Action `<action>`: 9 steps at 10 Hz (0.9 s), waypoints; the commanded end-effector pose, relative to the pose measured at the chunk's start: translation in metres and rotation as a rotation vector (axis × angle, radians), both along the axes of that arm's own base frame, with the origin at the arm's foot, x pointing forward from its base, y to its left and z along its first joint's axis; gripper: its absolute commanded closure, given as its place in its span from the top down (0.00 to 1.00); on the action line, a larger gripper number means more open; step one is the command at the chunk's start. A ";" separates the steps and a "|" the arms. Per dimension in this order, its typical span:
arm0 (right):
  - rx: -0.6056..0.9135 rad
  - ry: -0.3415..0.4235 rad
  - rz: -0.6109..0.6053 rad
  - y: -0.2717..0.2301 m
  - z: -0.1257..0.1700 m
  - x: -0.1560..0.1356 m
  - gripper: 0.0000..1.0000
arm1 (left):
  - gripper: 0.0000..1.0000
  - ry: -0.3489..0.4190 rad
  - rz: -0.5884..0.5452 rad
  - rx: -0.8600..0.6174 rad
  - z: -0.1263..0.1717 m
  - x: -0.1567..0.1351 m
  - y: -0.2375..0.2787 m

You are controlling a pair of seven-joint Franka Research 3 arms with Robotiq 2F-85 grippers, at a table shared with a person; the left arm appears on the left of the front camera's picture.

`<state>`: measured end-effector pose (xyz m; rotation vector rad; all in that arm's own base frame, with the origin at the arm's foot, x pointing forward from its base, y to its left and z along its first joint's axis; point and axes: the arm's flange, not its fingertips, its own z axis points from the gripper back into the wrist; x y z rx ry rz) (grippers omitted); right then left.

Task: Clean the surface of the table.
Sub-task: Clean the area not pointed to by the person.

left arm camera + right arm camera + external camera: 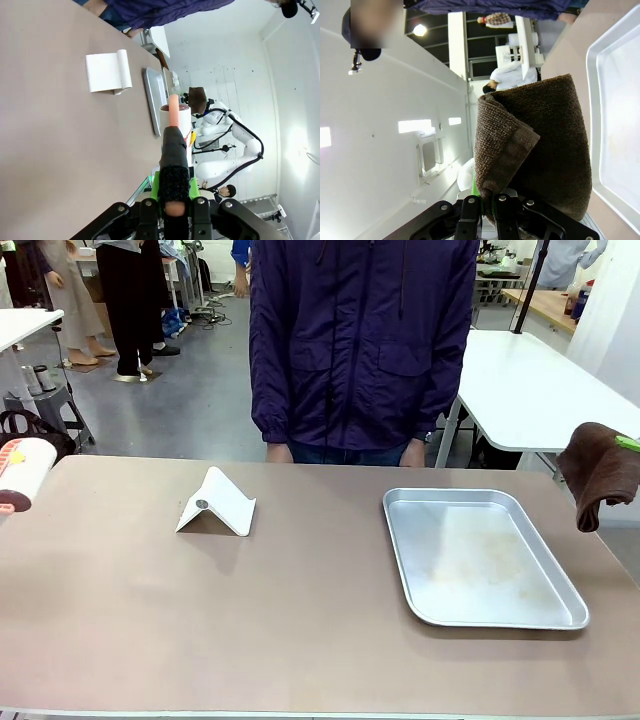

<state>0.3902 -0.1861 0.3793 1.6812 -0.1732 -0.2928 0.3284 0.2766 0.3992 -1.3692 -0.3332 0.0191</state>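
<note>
The table [300, 630] has a matte beige-brown top. At its left edge, above the surface, hangs a lint roller [22, 472] with a white roll and a salmon handle. In the left wrist view my left gripper [172, 202] is shut on the roller's black-sleeved handle [174, 160], the white roll [178, 117] pointing away from it. Off the table's right edge, a brown cloth [600, 472] dangles from my right gripper [628, 442]. In the right wrist view that gripper [489, 202] is shut on the folded cloth [540, 145], held above the table.
A white folded stand [215, 505] sits left of centre toward the far edge. A silver metal tray [480, 555] lies on the right half. A person in a purple jacket [360, 340] stands at the far edge, hands by the rim.
</note>
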 end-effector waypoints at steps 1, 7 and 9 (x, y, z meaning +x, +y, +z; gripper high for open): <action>0.005 0.006 0.015 -0.001 0.006 0.000 0.00 | 0.22 -0.003 -0.025 -0.022 -0.007 -0.003 0.021; 0.005 0.006 0.015 -0.001 0.006 0.000 0.00 | 0.22 0.000 0.000 0.000 0.000 0.000 0.000; 0.005 0.006 0.015 -0.001 0.006 0.000 0.00 | 0.22 0.000 0.000 0.000 0.000 0.000 0.000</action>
